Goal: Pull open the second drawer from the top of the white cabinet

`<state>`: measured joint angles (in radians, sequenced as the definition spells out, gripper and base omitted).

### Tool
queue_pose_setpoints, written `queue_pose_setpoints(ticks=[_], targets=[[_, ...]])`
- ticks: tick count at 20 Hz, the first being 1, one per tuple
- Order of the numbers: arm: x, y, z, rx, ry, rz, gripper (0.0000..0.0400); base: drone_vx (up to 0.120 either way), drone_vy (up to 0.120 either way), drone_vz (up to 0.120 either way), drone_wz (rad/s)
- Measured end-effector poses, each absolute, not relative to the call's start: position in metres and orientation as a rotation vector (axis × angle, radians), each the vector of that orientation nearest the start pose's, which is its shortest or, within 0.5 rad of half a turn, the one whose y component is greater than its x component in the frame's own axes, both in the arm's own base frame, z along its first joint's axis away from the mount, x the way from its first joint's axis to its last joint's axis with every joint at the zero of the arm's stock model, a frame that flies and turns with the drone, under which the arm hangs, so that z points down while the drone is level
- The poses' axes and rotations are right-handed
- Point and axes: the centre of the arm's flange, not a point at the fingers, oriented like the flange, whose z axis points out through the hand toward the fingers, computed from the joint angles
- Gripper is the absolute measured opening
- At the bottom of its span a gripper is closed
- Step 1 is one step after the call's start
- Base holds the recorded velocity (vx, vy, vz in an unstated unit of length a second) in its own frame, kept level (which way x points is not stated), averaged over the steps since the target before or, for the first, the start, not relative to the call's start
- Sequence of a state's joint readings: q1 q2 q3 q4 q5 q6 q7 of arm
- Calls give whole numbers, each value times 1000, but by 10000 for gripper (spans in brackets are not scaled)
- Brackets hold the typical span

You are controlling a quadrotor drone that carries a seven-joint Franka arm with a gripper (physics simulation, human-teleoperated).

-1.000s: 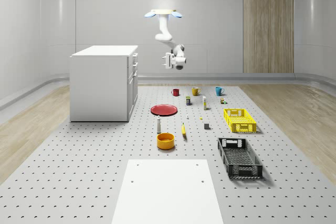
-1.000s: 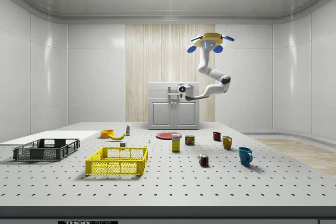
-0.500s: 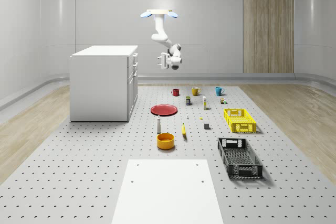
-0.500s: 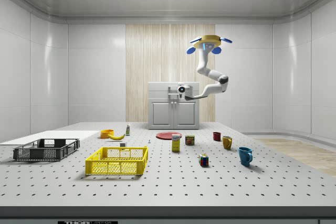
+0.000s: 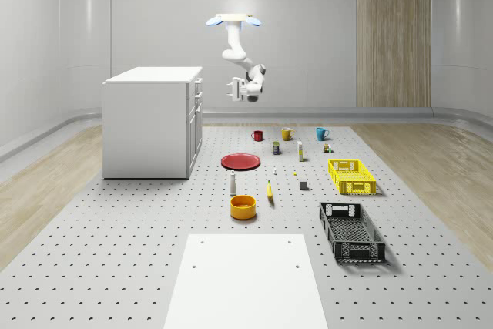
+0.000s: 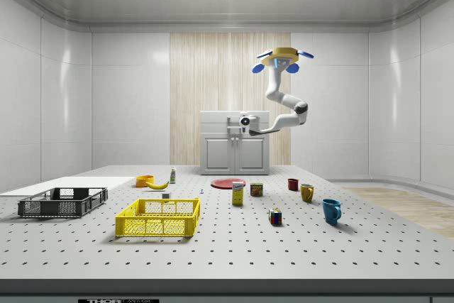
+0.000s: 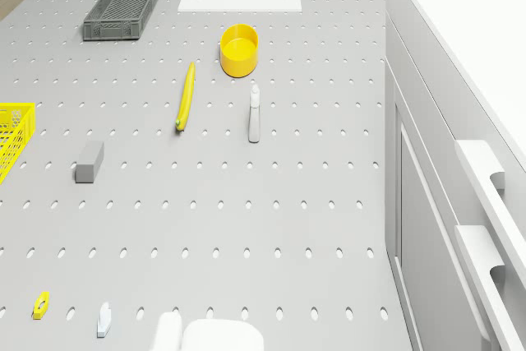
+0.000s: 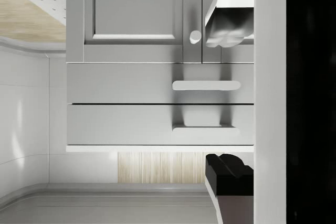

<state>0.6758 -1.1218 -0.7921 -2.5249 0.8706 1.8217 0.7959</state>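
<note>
Your drone (image 5: 233, 19) hovered high above the worktop (image 5: 139, 252), off the drawer side of the white cabinet (image 5: 148, 122), with the arm bent down toward it. The end effector (image 5: 231, 88) hung level with the drawers, near the cabinet front but apart from it. In the wrist view its fingers (image 8: 229, 170) stood spread and empty. The second drawer (image 8: 131, 83) sat flush, handle (image 8: 206, 85) untouched.
</note>
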Motion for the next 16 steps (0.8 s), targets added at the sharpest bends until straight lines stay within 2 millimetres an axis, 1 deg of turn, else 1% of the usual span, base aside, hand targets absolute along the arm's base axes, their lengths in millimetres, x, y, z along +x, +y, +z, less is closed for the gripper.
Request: queue_pose_setpoints(ticks=[9, 12, 16], targets=[[306, -10, 593, -1483, 612, 613, 300, 0, 0, 0, 0], [306, 1, 602, -1483, 612, 613, 300, 0, 0, 0, 0], [306, 9, 618, -1483, 612, 613, 300, 0, 0, 0, 0]])
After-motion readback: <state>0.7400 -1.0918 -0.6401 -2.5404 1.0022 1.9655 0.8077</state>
